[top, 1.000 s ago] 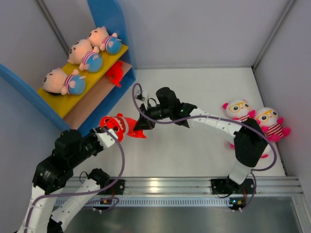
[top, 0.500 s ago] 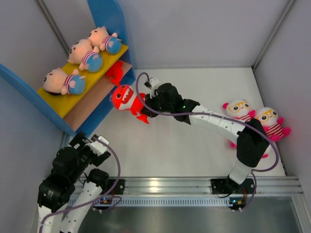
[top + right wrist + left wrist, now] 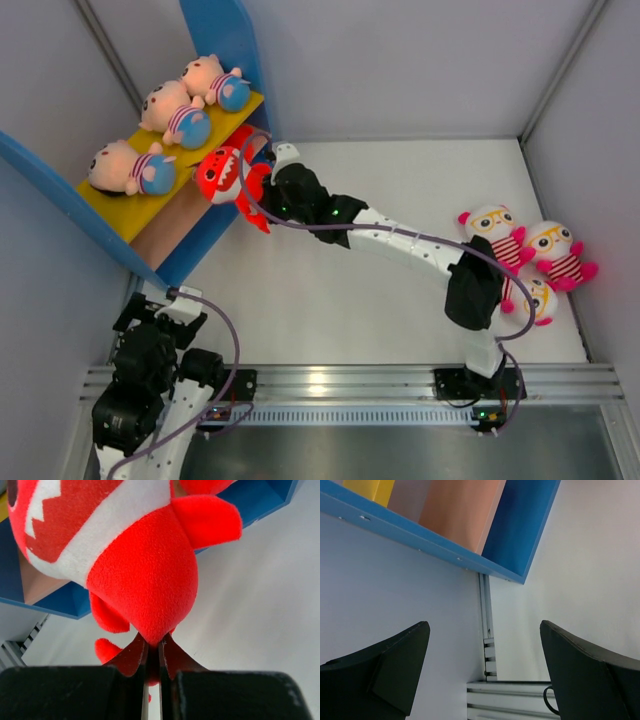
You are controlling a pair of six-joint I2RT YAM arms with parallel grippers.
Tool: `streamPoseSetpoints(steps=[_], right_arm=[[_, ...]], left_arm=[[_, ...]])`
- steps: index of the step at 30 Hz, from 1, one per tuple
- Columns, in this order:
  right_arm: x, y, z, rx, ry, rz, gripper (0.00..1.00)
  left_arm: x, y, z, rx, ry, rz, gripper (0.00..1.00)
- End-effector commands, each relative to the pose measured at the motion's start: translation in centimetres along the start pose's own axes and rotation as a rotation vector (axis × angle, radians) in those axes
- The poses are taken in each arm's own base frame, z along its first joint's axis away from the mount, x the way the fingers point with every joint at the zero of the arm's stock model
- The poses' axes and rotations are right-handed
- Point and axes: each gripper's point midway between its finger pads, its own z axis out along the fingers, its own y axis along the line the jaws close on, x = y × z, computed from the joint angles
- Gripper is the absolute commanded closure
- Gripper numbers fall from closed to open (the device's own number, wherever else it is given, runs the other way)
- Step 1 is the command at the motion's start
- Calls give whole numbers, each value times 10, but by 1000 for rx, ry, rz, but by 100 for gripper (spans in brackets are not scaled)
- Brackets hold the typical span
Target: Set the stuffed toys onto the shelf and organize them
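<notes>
R gripper (image 3: 154, 647) stretched to 10 o'clock pinches red creature (image 3: 222, 172) at shelf (image 3: 214, 32); L gripper (image 3: 482, 672) tucked at 7, agape, empty.

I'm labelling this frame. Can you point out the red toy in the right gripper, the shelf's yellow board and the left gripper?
red toy (image 3: 222, 172): top view, on its toothy face.
yellow board (image 3: 125, 212): top view, on its bare near end.
left gripper (image 3: 484, 627): left wrist view, midway between its open fingertips.
</notes>
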Motion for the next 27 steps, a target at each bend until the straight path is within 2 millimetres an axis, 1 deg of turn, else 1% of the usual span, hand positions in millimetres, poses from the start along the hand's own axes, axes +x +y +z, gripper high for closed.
streamPoseSetpoints(steps=[1, 2, 4, 5, 7, 8, 9, 10, 11, 12, 13, 15, 16, 17, 18, 20, 21, 22, 23, 25, 26, 27], right_arm=[[-14, 19, -1, 27, -18, 7, 100], [0, 19, -2, 41, 27, -7, 100], [19, 30, -8, 41, 62, -21, 100], [36, 34, -11, 40, 93, -29, 100], [48, 38, -11, 37, 111, -8, 100], [55, 41, -6, 36, 121, -8, 100], [55, 44, -2, 29, 116, 0, 100], [42, 53, 1, 9, 89, 6, 100], [49, 56, 13, 1, 98, -1, 100], [45, 61, 19, -13, 85, -4, 100], [35, 71, 31, -37, 62, 1, 100], [28, 82, 42, -70, 52, 8, 100], [22, 87, 54, -84, 30, 18, 100], [21, 90, 61, -93, 18, 25, 100], [21, 93, 74, -104, -12, 47, 100], [24, 94, 87, -110, -33, 78, 100], [21, 93, 94, -114, -51, 105, 100], [15, 98, 102, -142, -98, 124, 100], [6, 101, 105, -162, -138, 142, 100], [-3, 108, 113, -198, -196, 168, 100], [-12, 115, 114, -222, -236, 191, 100], [-17, 115, 116, -221, -255, 220, 100]], left_arm=[[7, 11, -7, -59, 34, -37, 3], [5, 11, -8, -59, 28, -43, 3], [3, 11, -9, -57, 19, -51, 3], [3, 12, -10, -59, 19, -54, 3], [3, 14, -11, -66, 17, -55, 3], [2, 14, -12, -67, 14, -64, 3], [1, 15, -13, -69, 11, -68, 2], [1, 16, -14, -72, 7, -75, 2], [0, 15, -14, -68, 4, -79, 2], [-1, 16, -15, -72, 1, -84, 2], [-1, 17, -15, -72, 0, -85, 2], [-1, 17, -15, -75, 2, -75, 2], [-1, 19, -16, -78, -1, -70, 2], [-1, 19, -16, -78, 0, -64, 2], [-2, 20, -17, -81, -5, -67, 2], [-4, 21, -18, -80, -11, -70, 2], [-4, 22, -19, -82, -9, -69, 2], [-4, 22, -19, -84, -10, -71, 2], [-3, 22, -19, -88, -9, -69, 2], [-3, 22, -19, -88, -6, -64, 2], [-2, 22, -19, -87, -5, -67, 2], [-3, 21, -18, -85, -5, -68, 2]])
